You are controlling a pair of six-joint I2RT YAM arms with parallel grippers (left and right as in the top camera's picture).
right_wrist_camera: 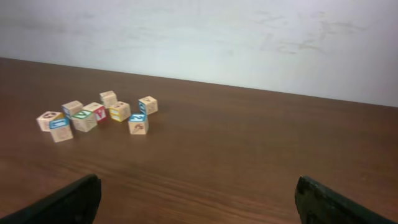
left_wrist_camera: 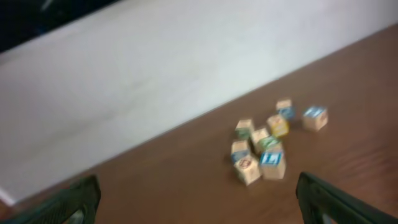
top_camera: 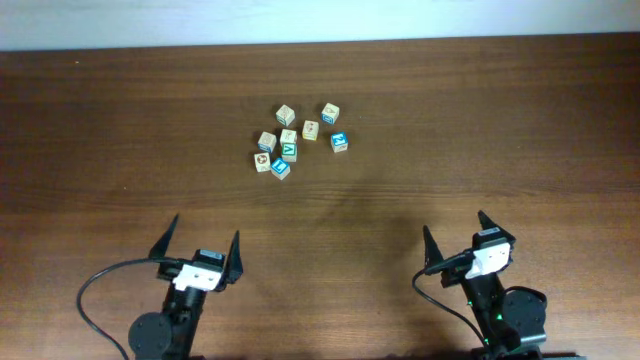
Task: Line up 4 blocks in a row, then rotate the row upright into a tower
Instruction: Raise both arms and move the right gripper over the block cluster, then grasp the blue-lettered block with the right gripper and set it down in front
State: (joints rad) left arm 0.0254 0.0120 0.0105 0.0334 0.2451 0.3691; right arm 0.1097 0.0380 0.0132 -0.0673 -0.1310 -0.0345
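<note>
Wooden table point(top_camera: 500, 150), blocks point(top_camera: 288, 137) near its far edge

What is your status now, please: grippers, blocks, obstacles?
Left gripper open, right gripper open, both empty. Blocks clustered far centre, clear of both grippers. Nothing in the way.

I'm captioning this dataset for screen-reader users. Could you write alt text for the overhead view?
A loose cluster of small picture cubes sits near the far middle of a dark wooden table, some with blue tops. At the near edge, the left claw and right claw both stand open, well short of the cubes and touching nothing.
</note>
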